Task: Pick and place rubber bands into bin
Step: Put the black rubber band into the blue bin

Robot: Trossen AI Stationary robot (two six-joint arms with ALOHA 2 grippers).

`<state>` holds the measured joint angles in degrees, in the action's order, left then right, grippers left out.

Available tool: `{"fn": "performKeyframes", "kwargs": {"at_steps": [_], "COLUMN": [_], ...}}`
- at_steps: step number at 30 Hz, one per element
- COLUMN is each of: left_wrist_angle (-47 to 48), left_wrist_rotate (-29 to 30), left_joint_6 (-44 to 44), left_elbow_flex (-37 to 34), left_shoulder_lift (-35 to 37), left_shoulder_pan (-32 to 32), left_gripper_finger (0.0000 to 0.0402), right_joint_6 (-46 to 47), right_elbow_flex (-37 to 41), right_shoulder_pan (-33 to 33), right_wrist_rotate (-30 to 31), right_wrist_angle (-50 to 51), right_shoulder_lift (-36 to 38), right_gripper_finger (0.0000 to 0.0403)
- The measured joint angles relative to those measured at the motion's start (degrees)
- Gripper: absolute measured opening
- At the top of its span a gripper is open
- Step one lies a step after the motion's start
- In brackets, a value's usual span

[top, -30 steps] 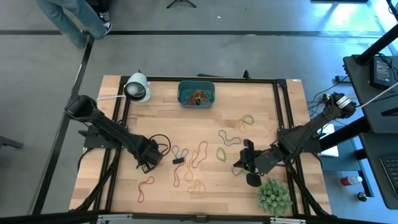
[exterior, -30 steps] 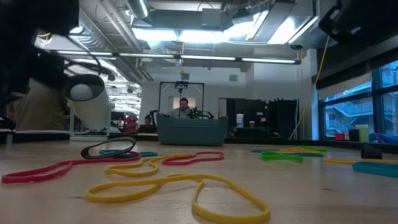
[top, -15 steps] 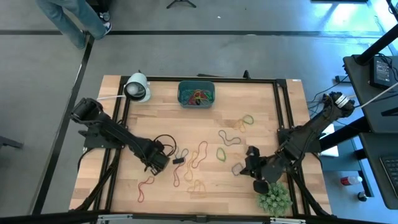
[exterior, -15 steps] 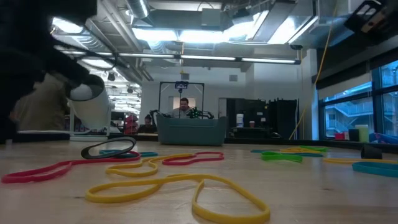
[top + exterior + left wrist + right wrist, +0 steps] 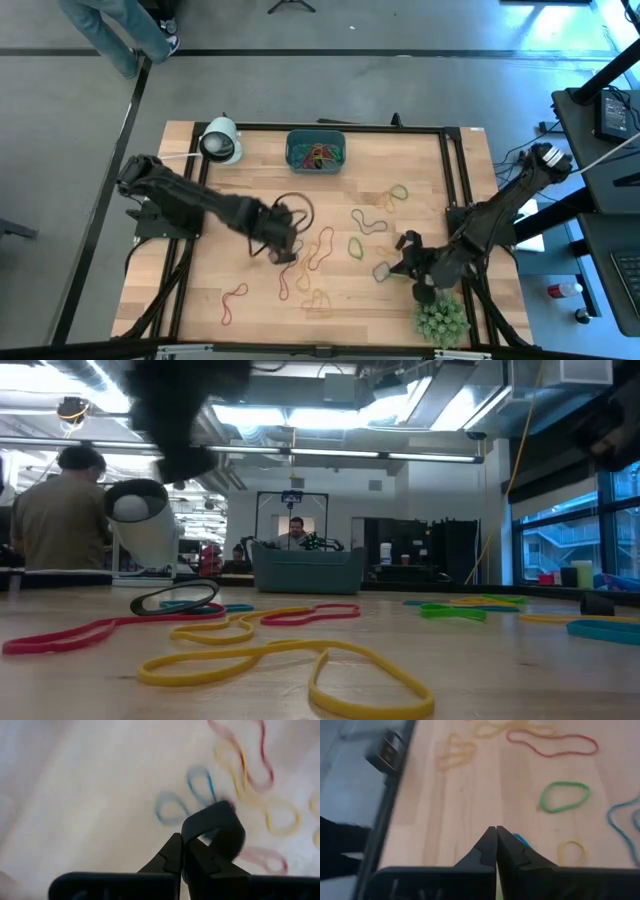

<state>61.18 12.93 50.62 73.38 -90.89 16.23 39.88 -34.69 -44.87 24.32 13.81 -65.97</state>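
Many rubber bands lie loose on the wooden table: red and yellow ones [image 5: 318, 250], a green one [image 5: 356, 245], a red one [image 5: 233, 300]. The teal bin [image 5: 316, 152] stands at the far middle and holds several bands. My left gripper [image 5: 283, 246] is left of the table's middle, shut on a dark rubber band [image 5: 292, 210]. My right gripper [image 5: 496, 831] is shut low at the near right. A bit of a blue band [image 5: 521, 839] shows just past its tips; whether it touches that band I cannot tell. My left gripper pinches one spot of the dark band's loop [image 5: 192, 834] between its two fingertips, slanting in from the table's left. The rest of the band curls as an open loop [image 5: 220, 822] beyond the fingers, above the bands on the table.
A white roll [image 5: 222, 140] lies at the far left beside the bin. A bushy green plant [image 5: 440, 318] stands at the near right edge, close to my right arm. A black frame rail [image 5: 455, 180] runs around the table. People show in the room beyond.
My left gripper has shut on the dark band and carried it up and toward the table's right and far side, nearer the bin. The band has come off the wood and now curls beyond the fingers. My right gripper, still shut, has drawn back a little toward the near right.
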Motion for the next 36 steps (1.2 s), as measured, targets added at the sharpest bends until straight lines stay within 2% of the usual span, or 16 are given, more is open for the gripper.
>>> {"fn": "performKeyframes", "kwargs": {"at_steps": [2,5,9,15,23,31,36], "left_wrist_angle": [-0.2,-2.6,-10.6,-20.7,-28.4,-25.9,-18.3], "left_wrist_rotate": [2.2,2.4,1.7,-6.4,-14.1,-14.4,-16.5], "left_joint_6": [-4.7,-13.5,-24.7,-39.8,-53.2,-59.9,-61.1], "left_elbow_flex": [2.1,4.5,5.7,5.7,6.0,15.1,21.3], "left_shoulder_lift": [0.0,0.0,0.0,-2.4,-12.0,-25.4,-31.0], "left_shoulder_pan": [-3.3,-8.8,-16.9,-29.2,-41.9,-48.4,-50.3], "left_gripper_finger": [0.0004,0.0004,0.0004,0.0004,0.0004,0.0008,0.0027], "right_joint_6": [-0.1,-1.4,-2.6,-7.4,-10.6,-8.8,-5.7], "right_elbow_flex": [3.8,8.8,12.8,15.4,16.1,16.1,16.1], "right_shoulder_pan": [0.4,1.6,4.9,13.7,25.5,32.2,34.3], "right_wrist_rotate": [-0.1,0.0,-0.8,-4.9,-5.1,-5.1,-5.1], "right_wrist_angle": [-5.4,-10.2,-11.2,-11.5,-11.5,-11.9,-11.9], "right_shoulder_lift": [2.9,7.5,13.0,17.1,17.1,17.1,17.1], "right_gripper_finger": [0.0001,0.0001,0.0001,0.0,0.0,0.0,0.0]}}
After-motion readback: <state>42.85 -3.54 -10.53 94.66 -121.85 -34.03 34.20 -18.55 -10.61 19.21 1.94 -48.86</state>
